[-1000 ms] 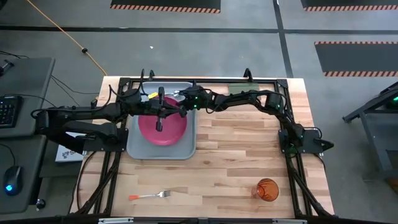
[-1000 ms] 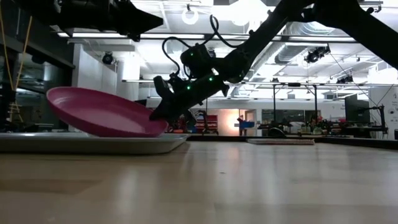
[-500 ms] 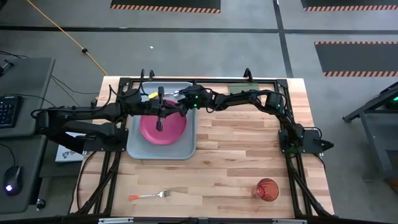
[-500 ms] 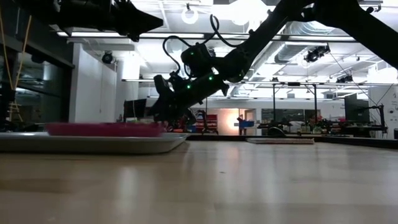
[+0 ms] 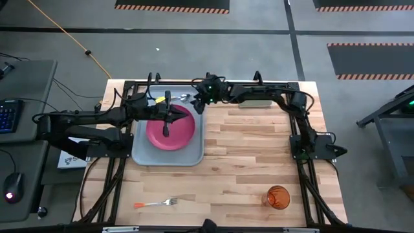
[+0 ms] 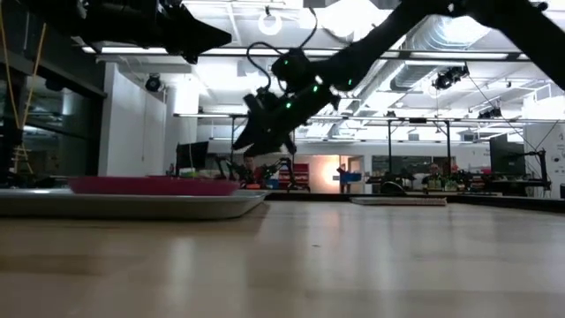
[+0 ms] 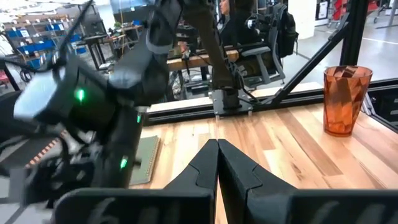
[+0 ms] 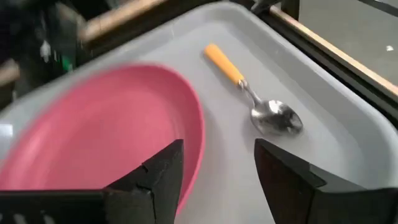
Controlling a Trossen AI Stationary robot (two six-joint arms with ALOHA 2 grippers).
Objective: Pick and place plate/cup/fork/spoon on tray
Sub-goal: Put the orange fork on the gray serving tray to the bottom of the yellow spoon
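Observation:
The pink plate (image 5: pixel 173 133) lies flat in the blue-grey tray (image 5: pixel 145 152); the low view shows it level on the tray floor (image 6: pixel 146 185). The spoon (image 8: pixel 252 96), with an orange-tan handle, lies in the tray beyond the plate's far rim. My right gripper (image 8: pixel 217 149) hangs open above the tray's far right corner (image 5: pixel 198 103), the plate's rim below its fingers. My left gripper (image 7: pixel 217 149) is shut and hovers over the plate (image 5: pixel 183 116), pointing toward the table's right. The fork (image 5: pixel 156 204) and the cup (image 5: pixel 278 197) stand on the wood near the front edge.
A flat green rectangle (image 5: pixel 253 101) lies at the far edge, mostly under my right arm. The black frame (image 5: pixel 294 116) runs round the table. Bare wood stretches between the tray and the cup. People sit in the room beyond the table.
My right gripper has opened and let go of the plate's right rim. It then rose and drew back toward the far right. The plate, which leaned with its left side raised, has dropped flat onto the tray.

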